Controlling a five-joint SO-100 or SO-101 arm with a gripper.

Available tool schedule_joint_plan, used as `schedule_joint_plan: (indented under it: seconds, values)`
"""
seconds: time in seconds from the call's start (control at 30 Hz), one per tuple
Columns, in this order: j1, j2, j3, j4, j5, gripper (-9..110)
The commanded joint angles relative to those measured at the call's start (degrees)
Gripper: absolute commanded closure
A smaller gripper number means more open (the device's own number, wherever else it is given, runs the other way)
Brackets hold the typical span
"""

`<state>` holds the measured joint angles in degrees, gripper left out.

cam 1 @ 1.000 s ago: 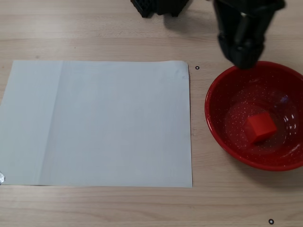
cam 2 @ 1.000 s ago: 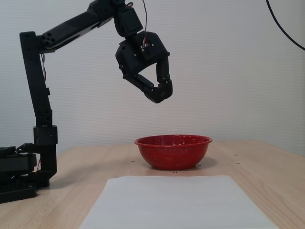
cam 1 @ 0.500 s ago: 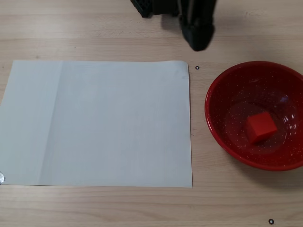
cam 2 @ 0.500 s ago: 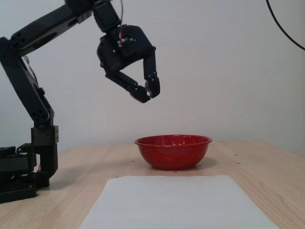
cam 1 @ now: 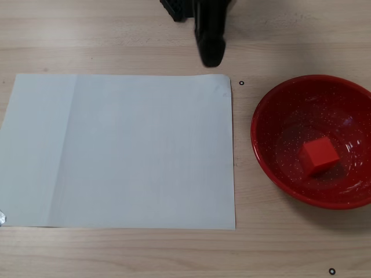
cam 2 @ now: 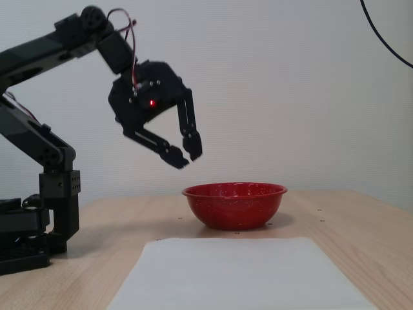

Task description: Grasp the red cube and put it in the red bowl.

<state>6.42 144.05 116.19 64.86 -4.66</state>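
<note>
Since a second ago the arm has swung away from above the red bowl toward its base, and the gripper (cam 2: 186, 154) now hangs to the left of the bowl in the side-on fixed view, well above the table, with its two fingers slightly apart and nothing between them. Seen from above in the other fixed view, the gripper (cam 1: 210, 55) shows only as a dark shape at the top edge, just beyond the paper's far edge.

Going left to right in the view from above: one white sheet of paper (cam 1: 119, 150) lies flat on the wooden table (cam 1: 116, 255) and covers most of the left and middle. Just right of its top corner sits one small black ring mark (cam 1: 242, 83). Next comes one red bowl (cam 1: 272, 162), glossy with white speckles, apart from the paper's right edge. One red cube (cam 1: 318, 156) rests inside it, near the middle of the bottom. A second small black ring mark (cam 1: 331, 271) lies near the lower right corner.

From the side, the bowl (cam 2: 234, 205) stands upright behind the paper (cam 2: 239, 274); its wall hides the cube.
</note>
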Motion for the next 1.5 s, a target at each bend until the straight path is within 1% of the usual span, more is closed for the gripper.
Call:
schedule_joint_plan:
  seconds: [0.0, 0.37, 0.57, 1.0, 1.13, 1.33, 1.47]
  values:
    - [-0.4, 5.2, 1.1, -4.8, -0.1, 101]
    - [-0.2, 18.7, 26.4, -23.4, -2.2, 101]
    - [0.3, 26.7, 38.1, -29.2, -2.8, 101]
    - [0.0, 40.8, 57.7, -37.9, -4.0, 101]
    - [0.4, 43.7, 61.5, -37.9, -3.5, 101]
    - [1.8, 43.8, 61.6, -33.6, -4.7, 101]
    - [1.9, 43.8, 61.6, -28.9, -3.3, 101]
